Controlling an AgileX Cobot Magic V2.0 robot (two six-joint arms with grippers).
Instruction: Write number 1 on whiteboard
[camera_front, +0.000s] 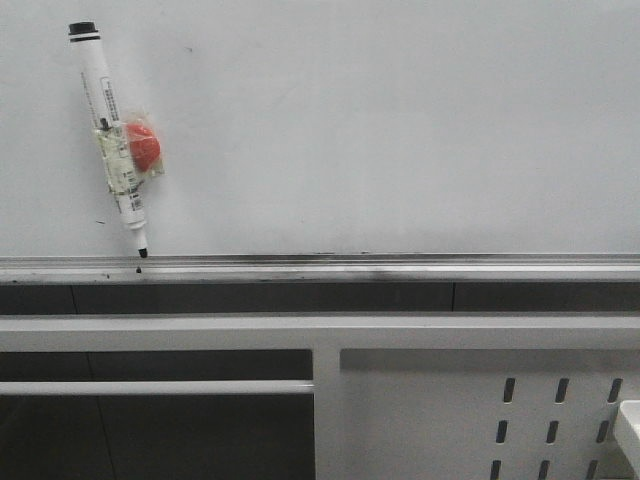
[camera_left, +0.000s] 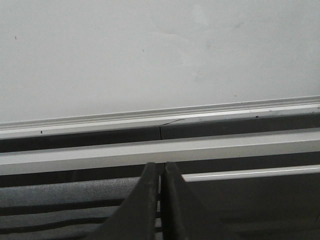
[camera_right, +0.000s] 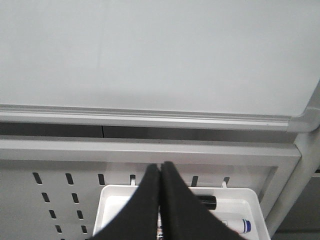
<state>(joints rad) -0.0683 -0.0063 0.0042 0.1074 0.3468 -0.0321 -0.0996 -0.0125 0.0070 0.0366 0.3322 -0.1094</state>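
The whiteboard (camera_front: 380, 120) fills the upper part of the front view, with a smudged silver tray rail (camera_front: 350, 266) along its lower edge. No number 1 stroke shows on it. A white pen with a black cap and a red ball (camera_front: 115, 140) sticks to the board at the upper left, tip down near the rail. Neither gripper shows in the front view. My left gripper (camera_left: 159, 167) is shut and empty below the rail (camera_left: 160, 118). My right gripper (camera_right: 160, 167) is shut and empty, over a white tray (camera_right: 247, 196) of markers.
A white perforated metal panel (camera_front: 440, 420) stands below the board at the right, also in the right wrist view (camera_right: 55, 192). The white tray hangs on it and holds a black-capped marker (camera_right: 207, 201) and a blue-capped marker (camera_right: 242, 225). Grey frame bars (camera_front: 150, 333) run below the rail.
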